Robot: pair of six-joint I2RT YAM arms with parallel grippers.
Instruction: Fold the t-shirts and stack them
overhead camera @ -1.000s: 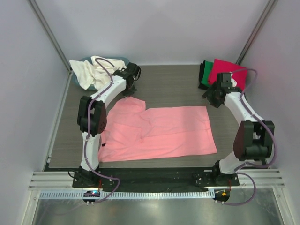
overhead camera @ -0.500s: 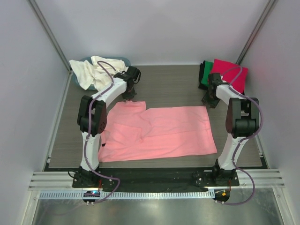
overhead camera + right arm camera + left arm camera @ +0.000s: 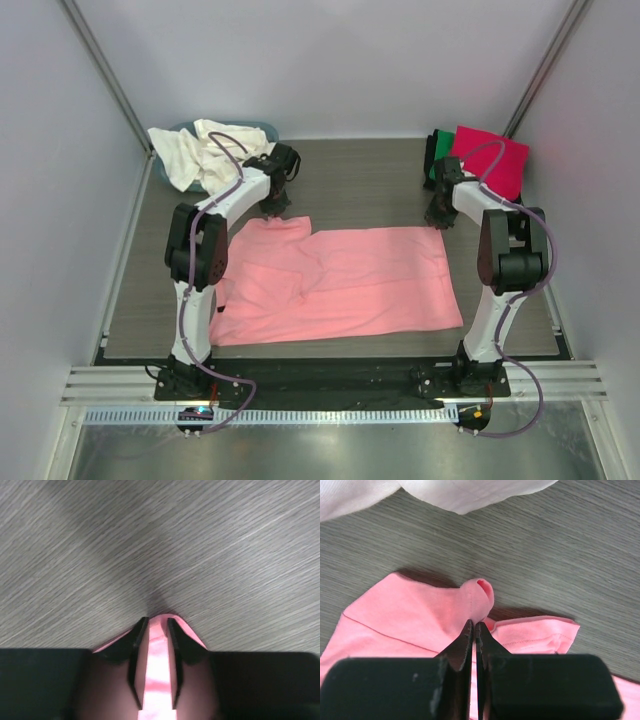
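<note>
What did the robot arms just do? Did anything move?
The right gripper slid left to the far right corner of the pink shirt; its jaws now straddle that corner. The left gripper kept pinching the far left corner. The shirt stayed flat.

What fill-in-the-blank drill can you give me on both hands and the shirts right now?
1. The t-shirt pinched by the left hand is ____ in colour.
2. The right hand is closing on that shirt's far ____ corner.
3. The cream shirts are heaped at the far ____ corner of the table.
4. The top shirt of the folded stack is ____.
Missing words: pink; right; left; magenta.
</note>
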